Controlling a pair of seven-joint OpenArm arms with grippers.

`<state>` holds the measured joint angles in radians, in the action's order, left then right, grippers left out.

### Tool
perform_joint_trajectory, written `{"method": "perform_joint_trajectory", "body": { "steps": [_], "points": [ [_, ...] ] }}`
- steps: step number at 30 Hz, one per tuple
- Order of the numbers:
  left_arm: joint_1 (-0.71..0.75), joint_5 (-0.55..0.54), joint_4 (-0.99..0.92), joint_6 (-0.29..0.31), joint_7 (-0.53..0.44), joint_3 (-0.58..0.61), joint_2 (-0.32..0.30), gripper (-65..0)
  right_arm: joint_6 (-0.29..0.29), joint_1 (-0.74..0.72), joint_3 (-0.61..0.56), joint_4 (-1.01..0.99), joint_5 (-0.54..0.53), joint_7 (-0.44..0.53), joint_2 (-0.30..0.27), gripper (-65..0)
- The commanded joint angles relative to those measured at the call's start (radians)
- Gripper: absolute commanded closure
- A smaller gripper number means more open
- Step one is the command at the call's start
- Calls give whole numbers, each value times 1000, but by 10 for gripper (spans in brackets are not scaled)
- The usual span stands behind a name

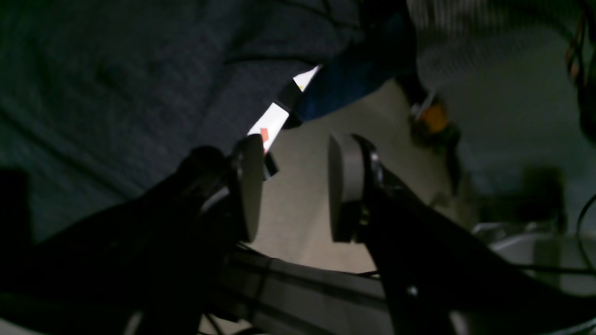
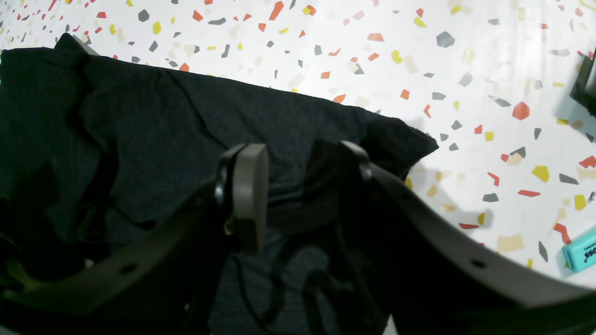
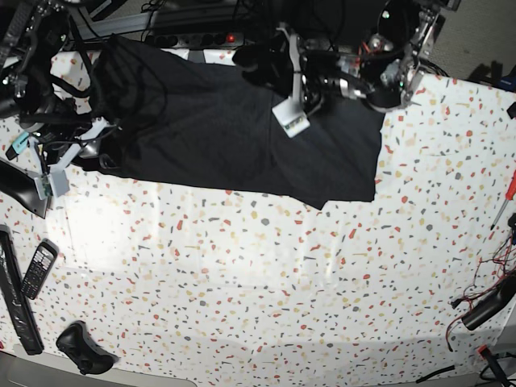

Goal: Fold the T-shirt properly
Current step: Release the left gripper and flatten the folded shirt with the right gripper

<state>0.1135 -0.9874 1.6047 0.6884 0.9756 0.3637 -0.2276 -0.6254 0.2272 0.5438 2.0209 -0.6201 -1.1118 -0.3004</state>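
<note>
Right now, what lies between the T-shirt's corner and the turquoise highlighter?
Nothing stands there. Only bare speckled table lies between the T-shirt and the turquoise highlighter, as the right wrist view shows.

In the dim left wrist view, the left gripper (image 1: pixel 293 188) holds its two grey pads (image 1: pixel 343 186) apart with nothing between them, the dark T-shirt (image 1: pixel 116 93) spreading above and to its left, a bright speckled table (image 1: pixel 272 122) sliver just above it.
</note>
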Motion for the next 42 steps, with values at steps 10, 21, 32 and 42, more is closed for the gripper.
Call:
{"method": "perform_joint_trajectory", "body": {
  "steps": [10, 21, 32, 42],
  "points": [
    [-118, 4, 20, 10, -34, -236, -4, -232, -7, -8, 6, 20, -44, -4, -13, -235],
    [-50, 290, 18, 10, -186, -455, -9, -232, 5, 105, 17, 14, 29, -4, -53, -236],
    [-47, 288, 18, 10, -192, -641, -9, -233, 7, 102, 76, -336, -50, -6, -212, -236],
    [-47, 288, 18, 10, -189, -658, -8, -233, -50, 25, 75, -641, -171, -10, -270, -236]
  ]
}}
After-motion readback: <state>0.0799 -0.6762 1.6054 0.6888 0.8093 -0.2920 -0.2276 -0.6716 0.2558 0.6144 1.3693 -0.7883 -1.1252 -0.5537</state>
